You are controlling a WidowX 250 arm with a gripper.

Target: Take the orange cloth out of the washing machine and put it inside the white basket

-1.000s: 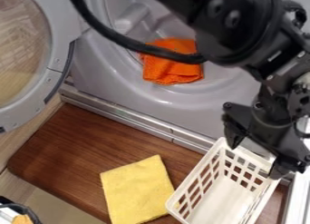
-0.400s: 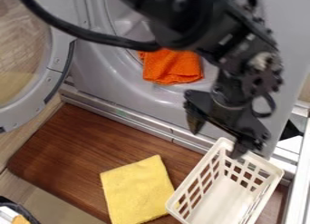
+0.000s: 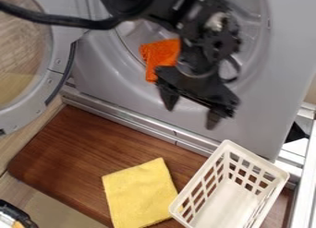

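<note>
Camera view: the black two-finger gripper (image 3: 190,116) hangs in front of the washing machine (image 3: 266,95), its fingers spread wide with nothing between them. Just beyond it, the orange cloth (image 3: 159,56) lies in the mouth of the drum, its lower edge draped over the lip. Below are the yellow cloth (image 3: 141,192) on the brown wooden board (image 3: 77,153) and, beside it, the white slotted plastic basket (image 3: 225,204). The round glass door (image 3: 60,42) stands swung out to the left of the picture.

The step in hand looks to be lining up for the grasp. The fingers would do best to come in over the draped fold, one on each side, and close on a good bunch, keeping off the hard lip. A pinch at the very edge could slip; a slow pull would let the cloth's hidden part come free without snagging.

The arm covers the cloth's right side and part of the drum opening, so how far the fabric runs inside is unclear. The basket's near end is cut off at the bottom, and the dark object (image 3: 14,212) in the lower-left corner is hard to identify.
</note>
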